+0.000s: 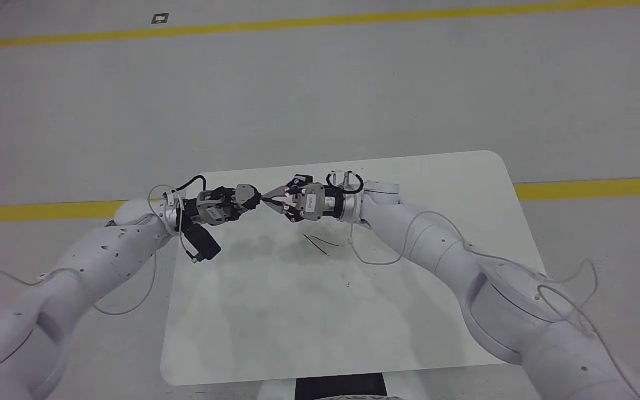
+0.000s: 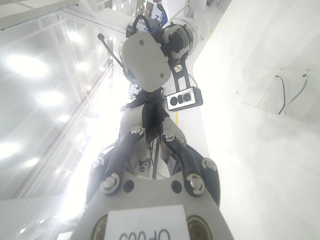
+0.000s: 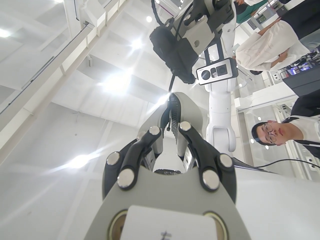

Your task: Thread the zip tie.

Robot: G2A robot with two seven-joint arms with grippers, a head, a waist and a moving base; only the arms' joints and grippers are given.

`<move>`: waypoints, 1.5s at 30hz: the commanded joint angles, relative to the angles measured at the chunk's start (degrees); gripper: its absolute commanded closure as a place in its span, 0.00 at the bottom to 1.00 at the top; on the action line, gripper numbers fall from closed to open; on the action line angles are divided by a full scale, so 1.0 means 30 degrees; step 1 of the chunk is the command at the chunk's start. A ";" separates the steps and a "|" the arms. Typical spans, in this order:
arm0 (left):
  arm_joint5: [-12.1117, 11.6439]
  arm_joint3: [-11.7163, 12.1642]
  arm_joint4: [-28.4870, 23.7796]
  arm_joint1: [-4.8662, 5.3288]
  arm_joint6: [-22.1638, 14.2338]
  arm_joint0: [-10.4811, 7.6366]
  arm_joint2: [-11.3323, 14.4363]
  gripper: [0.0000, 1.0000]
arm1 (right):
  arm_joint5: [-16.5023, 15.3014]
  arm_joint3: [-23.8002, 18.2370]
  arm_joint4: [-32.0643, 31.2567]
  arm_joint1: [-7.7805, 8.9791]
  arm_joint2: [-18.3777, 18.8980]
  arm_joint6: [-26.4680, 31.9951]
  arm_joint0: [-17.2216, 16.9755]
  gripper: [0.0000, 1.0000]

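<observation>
Both arms meet tip to tip above the back left part of the white table (image 1: 400,320). My left gripper (image 1: 252,198) comes in from the left and my right gripper (image 1: 276,200) from the right. A thin black zip tie (image 3: 170,118) runs between my right gripper's (image 3: 172,98) shut fingers and up into the dark tips of the left gripper (image 3: 186,77). In the left wrist view my left gripper (image 2: 152,106) is shut on the dark strap. The zip tie's (image 2: 110,51) free end, with its small square head, sticks out past the right gripper (image 2: 147,88).
Two spare black zip ties (image 2: 283,93) lie on a clear sheet on the table, just right of and nearer than the grippers, with a zip tie (image 1: 322,242) visible from above. Thin loose cables trail from both arms. Yellow floor lines run behind the table.
</observation>
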 commanded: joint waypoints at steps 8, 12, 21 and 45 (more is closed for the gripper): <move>0.0000 0.0000 0.0000 0.0000 0.0000 0.0000 0.0000 1.00 | 0.0000 0.0450 0.0000 -0.0345 0.0165 0.0362 -0.0183 1.00; 0.0000 0.0000 0.0000 0.0000 0.0000 0.0000 0.0000 1.00 | 0.0000 0.0746 0.0000 -0.0501 0.0216 0.0280 -0.0263 1.00; 0.0000 0.0000 0.0000 0.0000 0.0000 0.0000 0.0000 1.00 | 0.0000 0.1303 0.0000 -0.0813 0.0461 0.0359 -0.0272 1.00; 0.0000 0.0000 0.0000 0.0000 0.0000 0.0000 0.0000 1.00 | 0.0000 0.2442 0.0000 -0.1478 0.0871 0.1550 -0.0340 1.00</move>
